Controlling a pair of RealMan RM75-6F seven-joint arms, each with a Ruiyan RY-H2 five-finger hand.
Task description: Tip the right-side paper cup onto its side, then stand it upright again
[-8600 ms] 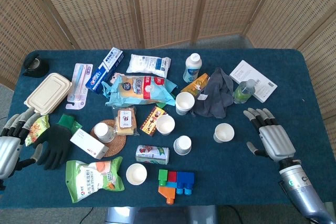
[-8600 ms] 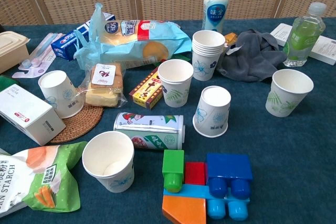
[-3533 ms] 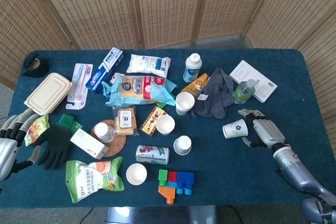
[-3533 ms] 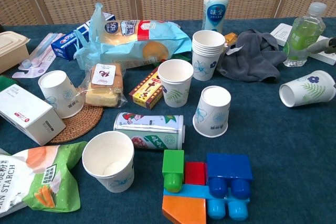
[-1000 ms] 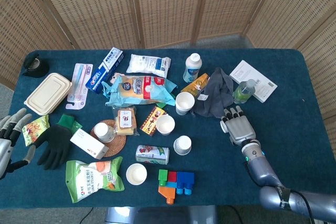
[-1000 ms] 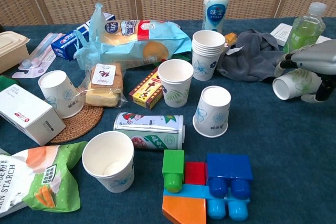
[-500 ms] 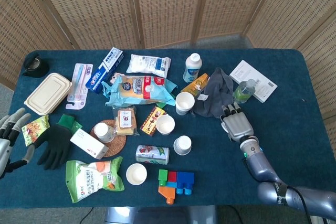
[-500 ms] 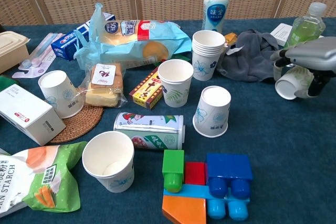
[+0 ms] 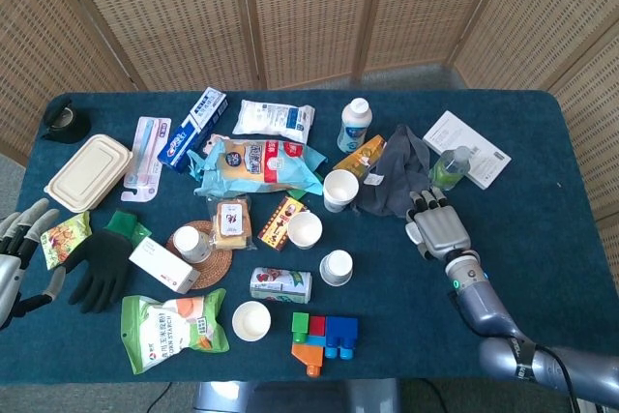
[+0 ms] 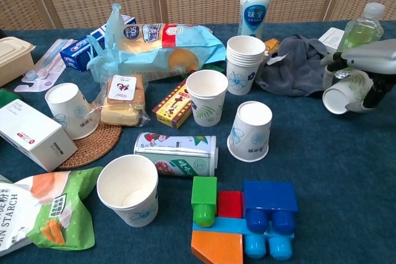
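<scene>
The right-side paper cup [image 10: 344, 94], white with green leaf print, is on its side with its closed base facing left, on the blue tablecloth. My right hand [image 10: 373, 61] reaches over it from above and grips it, the fingers curling down round its body. In the head view the right hand [image 9: 439, 228] covers the cup almost completely. My left hand [image 9: 16, 250] is at the table's left edge, holding nothing, with its fingers spread, beside a black glove [image 9: 97, 265].
A grey cloth [image 10: 293, 66] and a green bottle [image 10: 357, 34] lie just behind the held cup. A stack of cups [image 10: 245, 57], an upside-down cup [image 10: 250, 132] and an upright cup [image 10: 206, 97] stand to its left. A white booklet [image 9: 466, 148] is at the back right.
The cup stood upright, then lay on its side. Over the last second my right hand has closed over it. The left hand has stayed put.
</scene>
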